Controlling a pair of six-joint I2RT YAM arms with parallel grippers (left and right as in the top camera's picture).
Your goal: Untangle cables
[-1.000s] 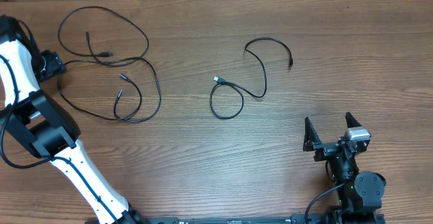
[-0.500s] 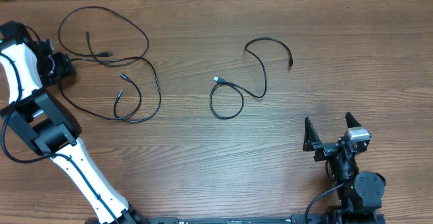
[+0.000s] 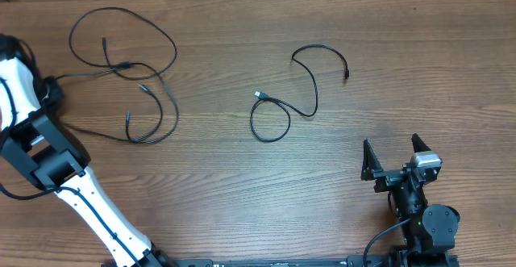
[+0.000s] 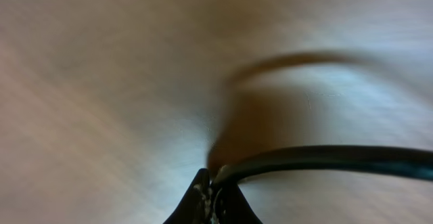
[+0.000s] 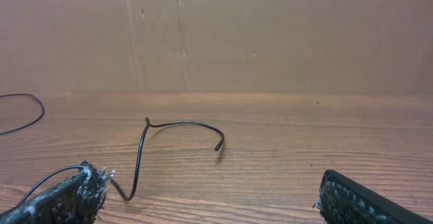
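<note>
A tangle of thin black cables (image 3: 121, 65) lies in loose loops at the table's far left. One strand runs left to my left gripper (image 3: 53, 88), which sits at the table's left edge, partly under its own white arm. The left wrist view is blurred, but its gripper (image 4: 213, 191) is shut on a black cable (image 4: 325, 158) that leads off to the right. A separate cable (image 3: 280, 108) lies curled at mid-table and also shows in the right wrist view as a cable (image 5: 181, 124). My right gripper (image 3: 395, 157) stands open near the front right, nothing between its fingers (image 5: 67, 195).
The wooden table (image 3: 242, 186) runs to a cardboard wall (image 5: 270, 34) at the back. The left arm's white links (image 3: 48, 162) cross the table's front left corner.
My left gripper has shut on a strand of the tangle and drawn back to the left. The tangle's lower loops have slid left and tightened. The right arm has not moved.
</note>
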